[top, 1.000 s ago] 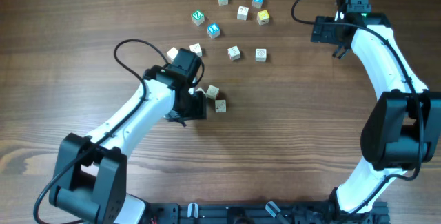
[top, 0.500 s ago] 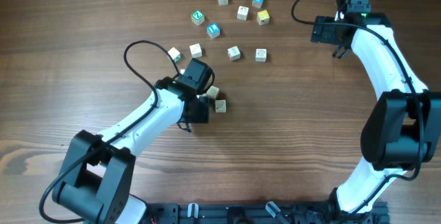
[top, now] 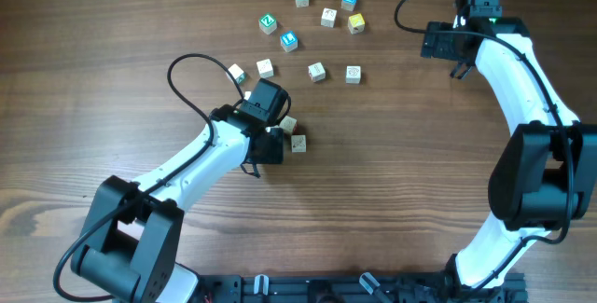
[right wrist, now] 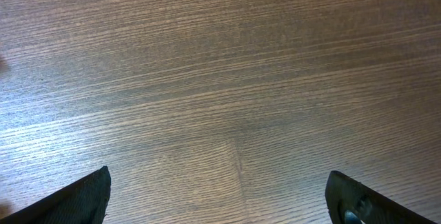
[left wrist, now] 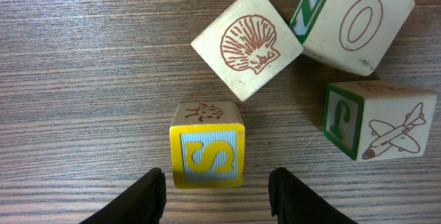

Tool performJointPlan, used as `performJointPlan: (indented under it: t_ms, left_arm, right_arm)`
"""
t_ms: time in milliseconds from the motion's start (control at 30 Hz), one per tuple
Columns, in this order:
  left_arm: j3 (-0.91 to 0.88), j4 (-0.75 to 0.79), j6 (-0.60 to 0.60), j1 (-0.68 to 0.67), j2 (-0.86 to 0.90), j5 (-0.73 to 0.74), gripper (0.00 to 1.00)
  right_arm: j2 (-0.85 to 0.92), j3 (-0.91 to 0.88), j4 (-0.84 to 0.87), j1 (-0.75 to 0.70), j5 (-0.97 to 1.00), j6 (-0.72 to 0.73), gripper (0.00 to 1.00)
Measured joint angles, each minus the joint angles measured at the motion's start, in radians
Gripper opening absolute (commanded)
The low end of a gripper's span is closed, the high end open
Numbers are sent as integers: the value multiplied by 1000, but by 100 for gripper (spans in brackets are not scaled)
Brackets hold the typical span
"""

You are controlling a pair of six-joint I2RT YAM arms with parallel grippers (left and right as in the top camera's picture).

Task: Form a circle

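Left tool (left wrist: 215, 177) half-open, straddling yellow S cube (left wrist: 207, 156); both jaws clear of it, nothing gripped. Just beyond: shell cube (left wrist: 247, 43), plane cube (left wrist: 375, 120), O cube (left wrist: 358, 21). Together: unfinished circle (top: 298, 142), mid-table (left wrist: 83, 79). Risk: off-centre closing twists S cube, knocks shell cube. Right tool (right wrist: 220, 186) far off, wide open, empty.

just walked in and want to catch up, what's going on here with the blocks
The left gripper is down over a yellow S cube, with its open fingers on either side and gaps between, so it is not gripping. A shell cube and an O cube sit just beyond. Seen from overhead, the cubes lie scattered on the table and form no tidy circle yet. The right gripper hangs open over bare wood, holding nothing.
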Motion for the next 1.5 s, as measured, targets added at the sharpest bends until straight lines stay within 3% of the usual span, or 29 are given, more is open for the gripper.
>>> performJointPlan:
  t_ms: [533,633,1000,1500]
  left_arm:
    - [-19,41,-4,0,17,-23,54]
    - [-20,43,-4,0,18,-23,46]
    - [-26,48,-11,0,19,-21,37]
    - [-26,53,-38,0,19,16,38]
  right_arm:
    - [0,0,0,0,0,0,99]
    - [0,0,0,0,0,0,100]
    - [0,0,0,0,0,0,100]
    - [0,0,0,0,0,0,100]
